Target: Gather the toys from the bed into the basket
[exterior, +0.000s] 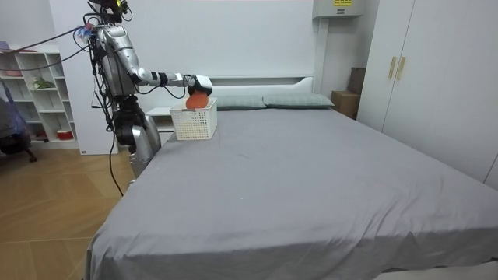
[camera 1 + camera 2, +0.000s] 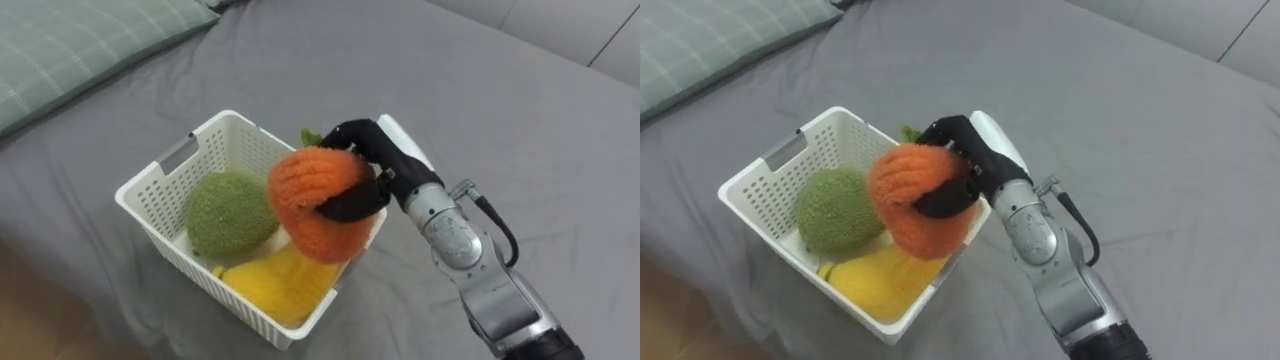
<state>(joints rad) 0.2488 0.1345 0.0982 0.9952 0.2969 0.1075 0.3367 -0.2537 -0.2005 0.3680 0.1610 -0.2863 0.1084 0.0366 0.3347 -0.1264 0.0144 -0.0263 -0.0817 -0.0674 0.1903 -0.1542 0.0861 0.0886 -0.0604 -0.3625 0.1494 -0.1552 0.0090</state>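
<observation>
Clasping orange toy (image 2: 308,200) with right hand (image 2: 374,152), fingers curled round it, over white basket (image 2: 150,218) rim. Noting green toy (image 2: 230,212) and yellow toy (image 2: 275,285) lying inside. Judging collection nearly finished, pending release into basket; seeing no further toys on bed (image 1: 311,179).

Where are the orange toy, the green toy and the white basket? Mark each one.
orange toy (image 2: 305,195), left eye view, its fuzzy front.
green toy (image 2: 230,212), left eye view, its rounded top.
white basket (image 2: 165,185), left eye view, its perforated left wall.
</observation>
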